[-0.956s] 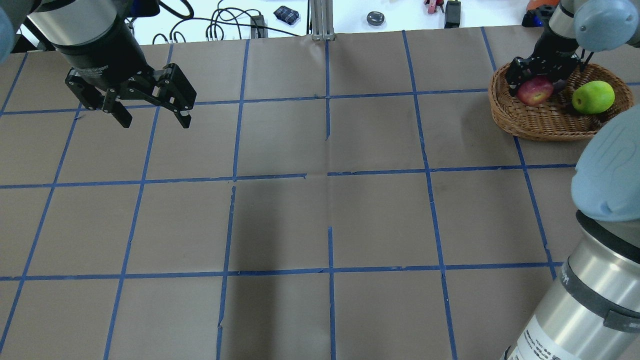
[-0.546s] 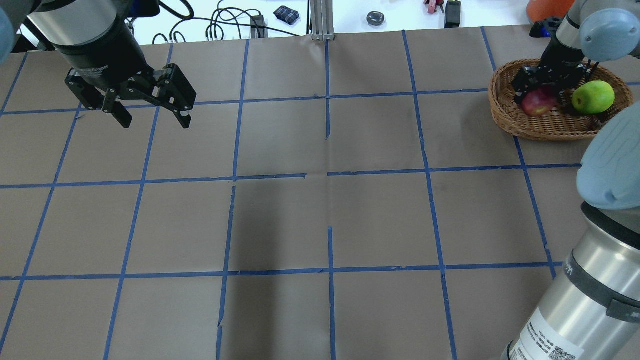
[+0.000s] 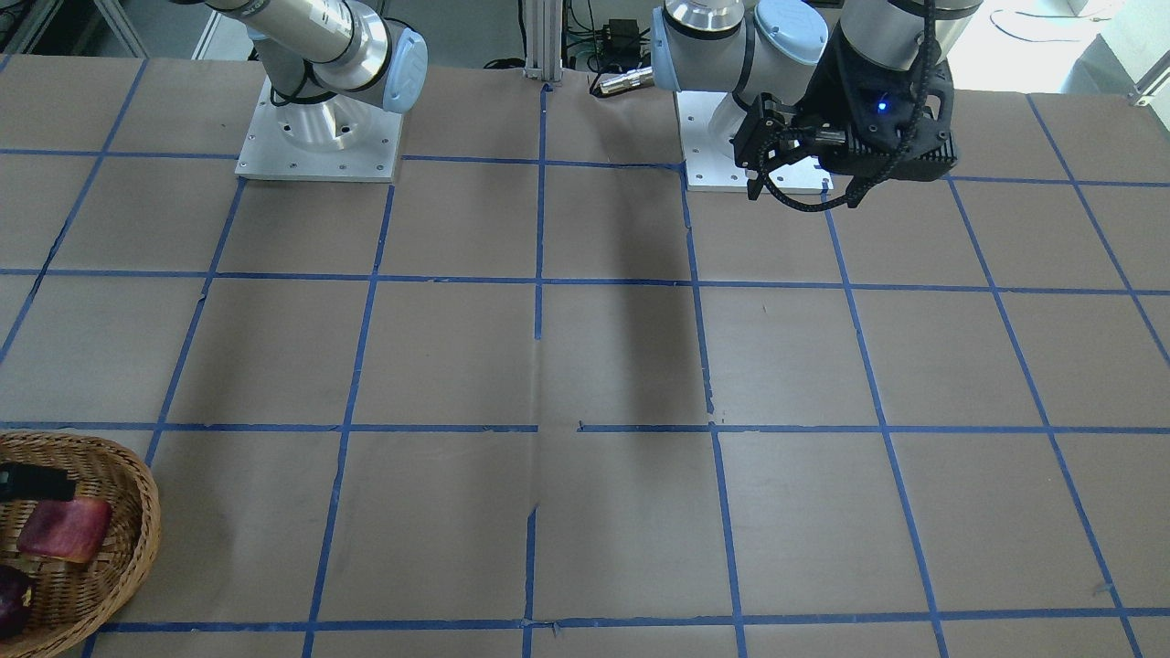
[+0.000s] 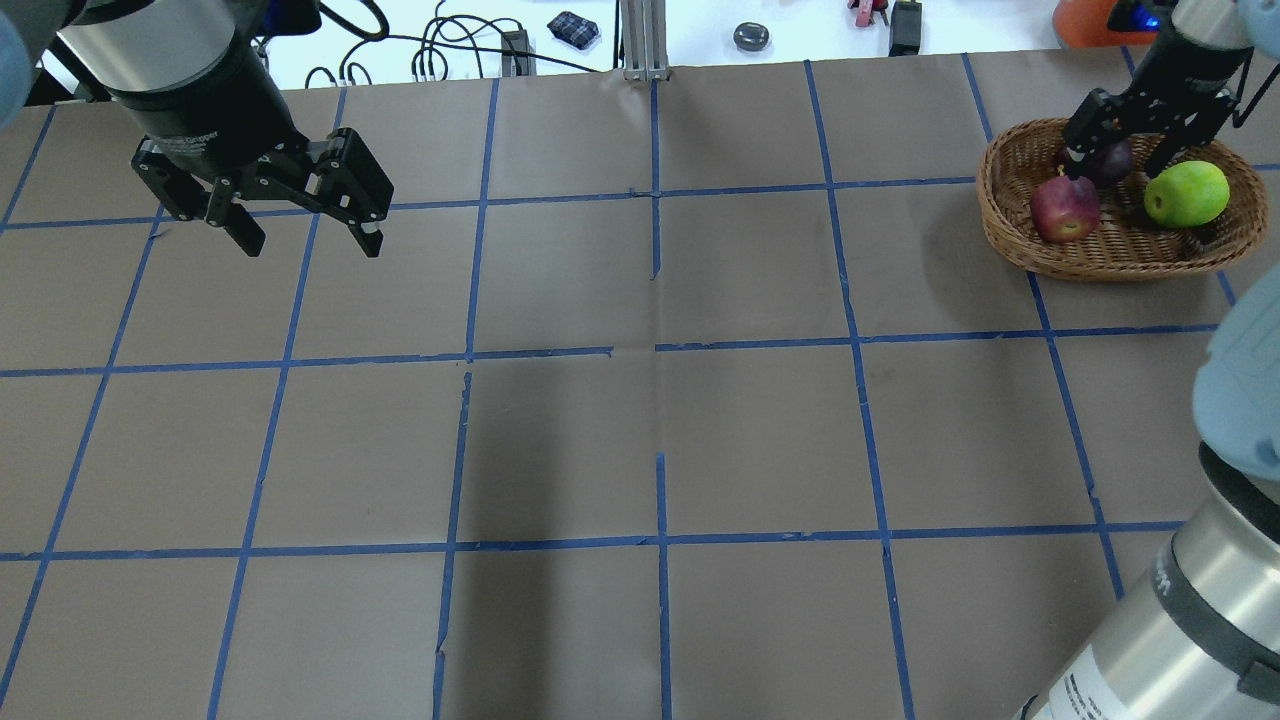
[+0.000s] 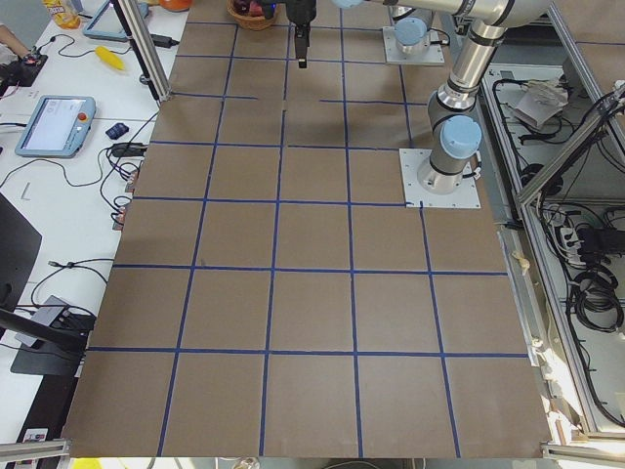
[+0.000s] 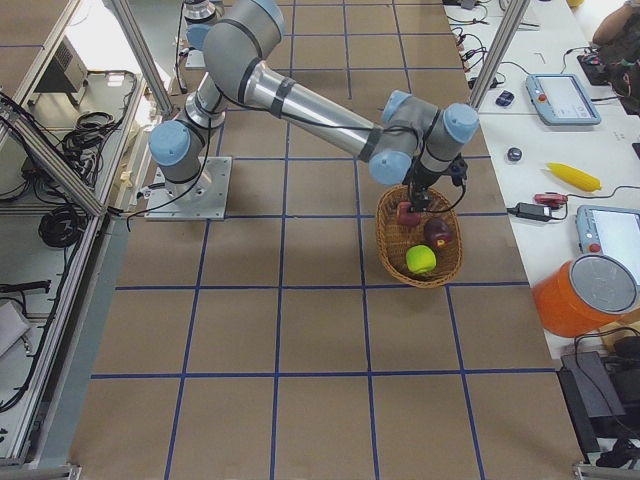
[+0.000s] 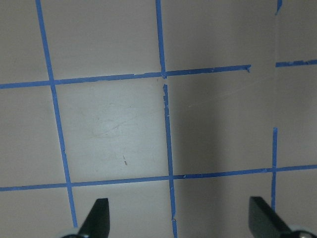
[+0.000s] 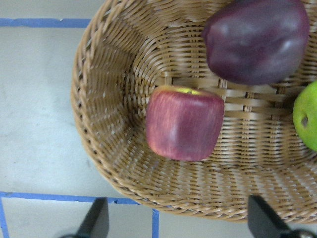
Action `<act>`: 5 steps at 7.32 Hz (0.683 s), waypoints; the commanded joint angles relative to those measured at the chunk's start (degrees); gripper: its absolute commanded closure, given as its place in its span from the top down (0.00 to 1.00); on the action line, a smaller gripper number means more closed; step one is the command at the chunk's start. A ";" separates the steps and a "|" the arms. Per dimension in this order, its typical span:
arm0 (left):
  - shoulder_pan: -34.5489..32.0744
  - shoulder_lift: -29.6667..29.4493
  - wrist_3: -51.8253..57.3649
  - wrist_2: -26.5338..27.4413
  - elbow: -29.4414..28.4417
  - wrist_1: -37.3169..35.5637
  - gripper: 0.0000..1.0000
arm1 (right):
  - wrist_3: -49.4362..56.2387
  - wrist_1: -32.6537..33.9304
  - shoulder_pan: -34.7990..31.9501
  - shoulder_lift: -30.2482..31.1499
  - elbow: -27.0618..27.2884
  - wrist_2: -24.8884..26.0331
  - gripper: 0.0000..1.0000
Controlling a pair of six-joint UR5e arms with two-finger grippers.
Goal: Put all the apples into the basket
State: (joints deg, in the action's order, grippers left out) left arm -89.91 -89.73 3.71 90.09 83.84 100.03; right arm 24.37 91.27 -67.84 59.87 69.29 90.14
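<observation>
The wicker basket (image 4: 1100,268) stands at the table's far right. All three apples lie in it: the lighter red one (image 4: 1065,208) at its left, the maroon one (image 4: 1110,162) at the back, the lime-green one (image 4: 1186,193) at the right. My right gripper (image 4: 1117,160) hangs open and empty above the basket. Its wrist view shows the red apple (image 8: 183,124), the maroon apple (image 8: 255,39), the green apple (image 8: 307,116) and the basket's rim (image 8: 99,163) below it. My left gripper (image 4: 310,242) is open and empty above the far left of the table.
My right arm's elbow (image 4: 1200,600) fills the near right corner of the overhead view. An aluminium post (image 4: 645,40) stands at the table's far edge, with cables (image 4: 440,50) beside it. An orange object (image 4: 1085,20) sits behind the basket.
My right gripper has let go of the lighter red apple, which now rests in the basket. The gripper has opened and pulled up and back. The left arm has not moved.
</observation>
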 commanded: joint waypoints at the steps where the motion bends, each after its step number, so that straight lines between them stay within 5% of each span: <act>1: 0.00 0.00 0.06 0.00 0.01 -0.01 1.00 | -0.46 -10.38 -1.67 11.46 0.23 -1.88 1.00; 5: 0.00 0.00 0.06 0.00 0.01 -0.01 1.00 | -18.09 -10.94 -17.28 20.68 5.83 -1.02 1.00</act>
State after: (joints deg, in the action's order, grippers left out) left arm -89.91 -89.74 3.78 90.09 83.85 100.02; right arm 11.57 80.37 -79.58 76.29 72.31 88.78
